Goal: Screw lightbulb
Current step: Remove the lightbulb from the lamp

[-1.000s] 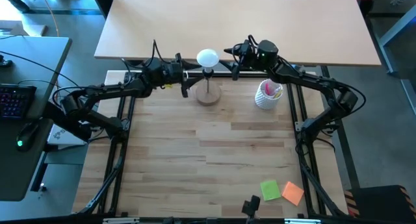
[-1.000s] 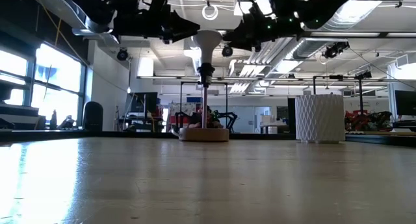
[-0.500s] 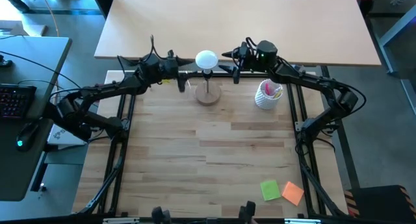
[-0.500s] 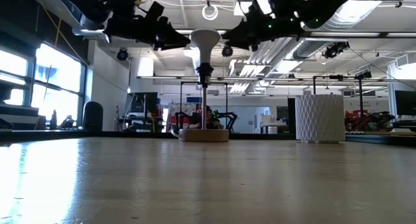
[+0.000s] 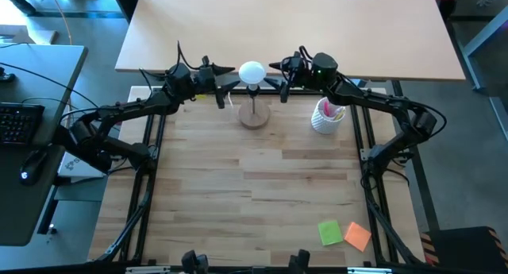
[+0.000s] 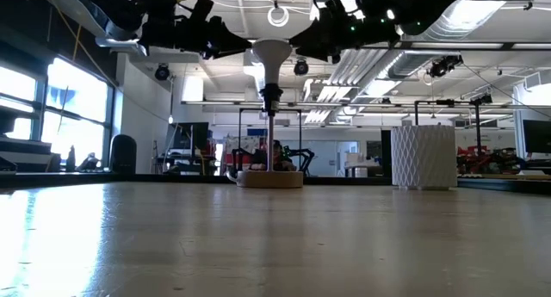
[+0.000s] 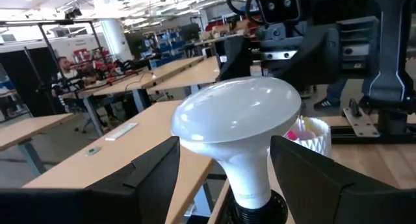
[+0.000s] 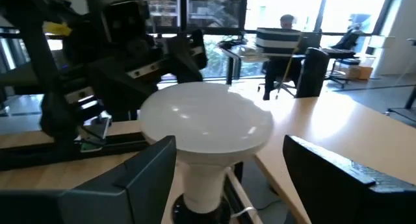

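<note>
- Standing upright in the black socket (image 6: pixel 272 95) of a wooden lamp base (image 5: pixel 255 115), the lightbulb (image 5: pixel 252 71) sits at the far middle of the worktop (image 5: pixel 262 194), globe end up.
- The left gripper (image 5: pixel 230 81) hangs level with the bulb's head on its left side, jaws spread; in the left wrist view its two dark fingers (image 7: pixel 153 172) stand either side of the bulb's neck (image 7: pixel 250 175) with a clear gap on both sides.
- The right gripper (image 5: pixel 275 77) faces it from the bulb's right side at about the same height, jaws spread as well; in the right wrist view its fingers (image 8: pixel 146 175) flank the bulb (image 8: pixel 207 130) without touching it.
- In the low view both grippers are up near the globe (image 6: pixel 272 52), well above the worktop, and neither presses on the bulb.
- A white ribbed cup (image 5: pixel 327 115) holding pink items stands on the worktop to the right of the lamp base, apart from it.
- A green note (image 5: pixel 330 232) and an orange note (image 5: pixel 358 236) lie touching each other near the worktop's near right corner.
- A person (image 8: pixel 283 36) sits in the room beyond, seen in the right wrist view.
</note>
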Controlling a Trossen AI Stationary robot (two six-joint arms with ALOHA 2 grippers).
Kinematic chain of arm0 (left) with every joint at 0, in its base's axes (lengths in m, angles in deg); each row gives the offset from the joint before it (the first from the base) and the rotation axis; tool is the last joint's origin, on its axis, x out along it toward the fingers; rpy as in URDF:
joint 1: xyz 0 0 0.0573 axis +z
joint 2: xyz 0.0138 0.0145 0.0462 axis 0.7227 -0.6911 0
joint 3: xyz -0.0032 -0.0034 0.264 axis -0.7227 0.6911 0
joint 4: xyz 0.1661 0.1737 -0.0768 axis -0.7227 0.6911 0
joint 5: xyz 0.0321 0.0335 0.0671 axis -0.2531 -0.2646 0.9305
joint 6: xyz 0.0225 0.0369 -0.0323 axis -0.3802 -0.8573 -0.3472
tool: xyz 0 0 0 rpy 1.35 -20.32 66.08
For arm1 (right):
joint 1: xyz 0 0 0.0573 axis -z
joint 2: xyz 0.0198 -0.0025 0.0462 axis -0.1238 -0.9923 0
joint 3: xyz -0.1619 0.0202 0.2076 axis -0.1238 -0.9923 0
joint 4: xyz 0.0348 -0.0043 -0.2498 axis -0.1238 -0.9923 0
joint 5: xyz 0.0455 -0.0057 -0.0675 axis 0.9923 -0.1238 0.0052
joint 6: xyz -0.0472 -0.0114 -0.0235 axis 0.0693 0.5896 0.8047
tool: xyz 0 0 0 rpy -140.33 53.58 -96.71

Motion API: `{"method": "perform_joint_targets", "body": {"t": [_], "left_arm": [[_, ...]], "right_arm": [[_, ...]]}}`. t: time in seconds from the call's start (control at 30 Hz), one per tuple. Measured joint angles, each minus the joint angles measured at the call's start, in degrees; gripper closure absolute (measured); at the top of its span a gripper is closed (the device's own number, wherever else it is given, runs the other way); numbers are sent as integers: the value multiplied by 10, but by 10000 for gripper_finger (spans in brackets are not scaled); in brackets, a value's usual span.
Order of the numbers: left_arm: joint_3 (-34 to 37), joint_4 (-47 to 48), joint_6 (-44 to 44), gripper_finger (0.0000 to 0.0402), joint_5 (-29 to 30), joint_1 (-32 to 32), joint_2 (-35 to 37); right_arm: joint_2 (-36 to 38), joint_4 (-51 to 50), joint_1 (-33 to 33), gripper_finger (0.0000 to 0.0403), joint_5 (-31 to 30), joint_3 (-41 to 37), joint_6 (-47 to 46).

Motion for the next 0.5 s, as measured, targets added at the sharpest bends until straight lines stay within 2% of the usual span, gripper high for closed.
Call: {"method": "perform_joint_targets", "body": {"t": [0.5], "left_arm": [[0,-58,45,167,-33,-11,-43]], "right_arm": [[-1,-2,10,124,-4,0,1]]}}
